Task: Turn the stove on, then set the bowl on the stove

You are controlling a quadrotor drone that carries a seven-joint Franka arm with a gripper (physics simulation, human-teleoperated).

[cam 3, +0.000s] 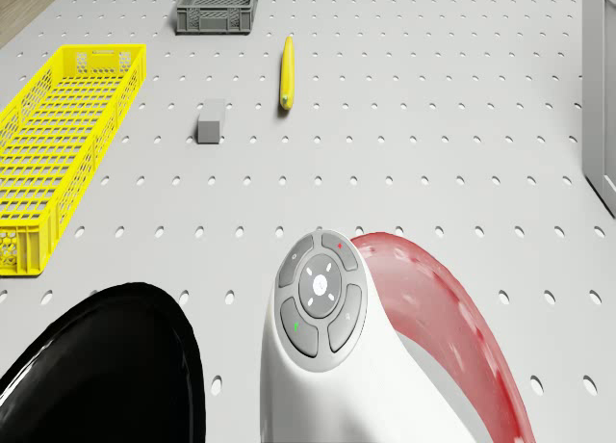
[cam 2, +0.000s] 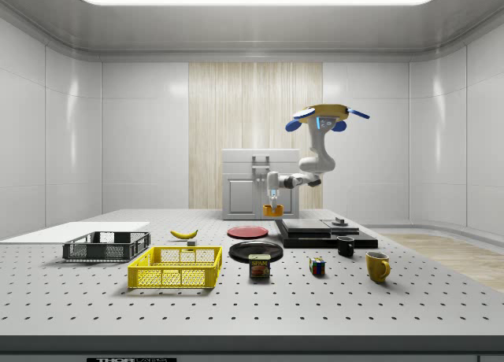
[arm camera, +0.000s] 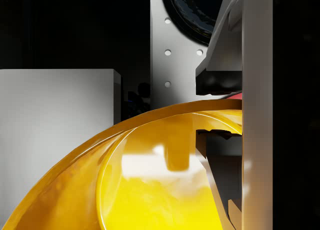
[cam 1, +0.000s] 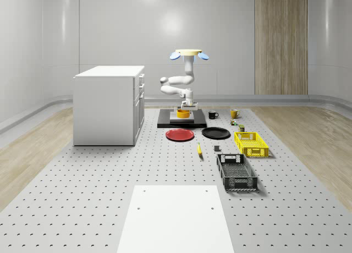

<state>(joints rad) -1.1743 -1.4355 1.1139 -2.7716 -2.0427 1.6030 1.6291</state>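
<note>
You see the yellow bowl [cam 1: 183, 114] held at the stove's front edge, not yet over its grey plate; in the side view the bowl [cam 2: 272, 211] hangs near the stove's [cam 2: 315, 233] edge on that view's left, and you cannot tell if it touches. The gripper [arm camera: 220, 112] is clenched on the bowl's [arm camera: 150, 180] rim, one finger [arm camera: 220, 77] outside the wall and one inside. The arm [cam 1: 179, 85] bends down from the drone [cam 1: 188, 54], which hovers over the stove. In front of the stove, on the table [cam 1: 99, 170], lie a red plate [cam 1: 180, 135] and a black plate [cam 1: 215, 133], side by side. Further out you find a banana [cam 3: 286, 73], a small grey block [cam 3: 211, 121], a yellow crate [cam 3: 67, 125] and a grey crate [cam 3: 218, 5]. A white cabinet [cam 1: 109, 104] stands at the whole-scene view's left of the stove.
</note>
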